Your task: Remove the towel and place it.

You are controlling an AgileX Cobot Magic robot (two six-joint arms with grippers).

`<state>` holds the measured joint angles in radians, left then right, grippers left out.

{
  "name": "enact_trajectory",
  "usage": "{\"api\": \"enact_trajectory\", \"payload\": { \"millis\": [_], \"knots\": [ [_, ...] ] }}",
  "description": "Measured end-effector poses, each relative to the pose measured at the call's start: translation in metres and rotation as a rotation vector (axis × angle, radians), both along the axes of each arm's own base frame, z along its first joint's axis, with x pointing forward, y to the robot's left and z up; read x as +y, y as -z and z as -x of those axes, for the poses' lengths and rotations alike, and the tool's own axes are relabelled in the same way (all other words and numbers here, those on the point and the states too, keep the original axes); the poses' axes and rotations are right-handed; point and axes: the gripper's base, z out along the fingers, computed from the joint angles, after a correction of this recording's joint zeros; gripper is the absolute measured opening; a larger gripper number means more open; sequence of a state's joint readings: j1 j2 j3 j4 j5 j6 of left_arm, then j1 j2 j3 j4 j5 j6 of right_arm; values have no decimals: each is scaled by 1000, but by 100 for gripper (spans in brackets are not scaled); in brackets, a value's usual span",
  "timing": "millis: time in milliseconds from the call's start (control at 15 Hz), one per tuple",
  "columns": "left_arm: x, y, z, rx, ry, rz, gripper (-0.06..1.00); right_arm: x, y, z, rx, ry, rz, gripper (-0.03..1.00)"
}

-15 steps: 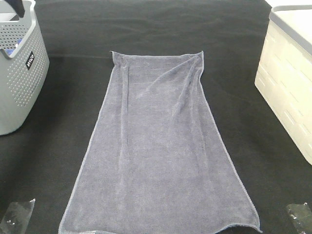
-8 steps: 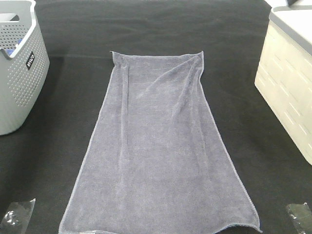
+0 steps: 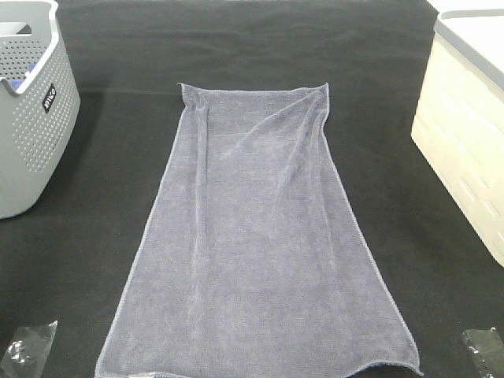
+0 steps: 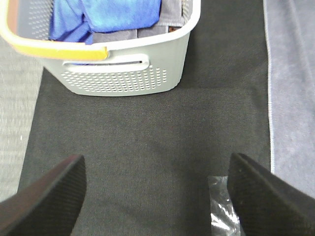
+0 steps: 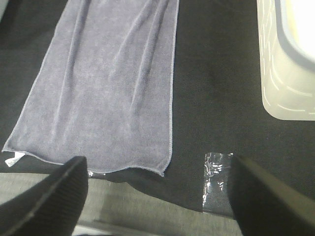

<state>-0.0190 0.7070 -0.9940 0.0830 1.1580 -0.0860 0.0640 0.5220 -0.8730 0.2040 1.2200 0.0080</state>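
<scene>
Lying flat and spread lengthwise down the middle of the black-covered tabletop (image 3: 236,55), the towel (image 3: 256,236) is one long grey-lavender terry cloth, far wider than either gripper. It looks soft, limp and light: it should drape and sag from wherever it is lifted, and the pile should give a good hold rather than slip. A pinch at a corner or along the thin stitched hem seems the best place, probably a near corner for each arm, since those corners lie closest to them.

Neither arm touches it. The left gripper (image 4: 157,196) stands with its fingers wide apart and nothing between them, over bare covering beside the towel's edge; the right gripper (image 5: 157,196) is likewise spread wide and empty, just off the towel's near end.

Count: one towel, two grippers, one grey perforated basket (image 3: 31,118) on the left holding blue cloth, one cream bin (image 3: 465,142) on the right, two clear tape patches (image 3: 27,350) near the front corners.
</scene>
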Motion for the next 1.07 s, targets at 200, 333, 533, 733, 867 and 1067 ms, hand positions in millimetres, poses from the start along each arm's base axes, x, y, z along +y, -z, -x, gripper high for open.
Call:
{"api": "enact_trajectory", "payload": {
  "millis": [200,333,533,733,867,1067],
  "knots": [
    [1,21,57,-96,-2,3,75,-5,23,44,-137,-3,28,77],
    [2,44,83,-135,-1,0,75,-8,38,61,-201,-3,58,77],
    [3,74,114,-234,-1,-4,74,-12,61,80,-281,12,90,77],
    [2,99,119,-252,17,-5,74,-12,81,73,-245,-39,140,77],
    [0,97,112,-328,41,-9,74,-10,96,61,-251,-51,140,77],
    [0,103,109,-315,47,-13,74,-10,101,58,-244,-56,139,77]
  ]
}}
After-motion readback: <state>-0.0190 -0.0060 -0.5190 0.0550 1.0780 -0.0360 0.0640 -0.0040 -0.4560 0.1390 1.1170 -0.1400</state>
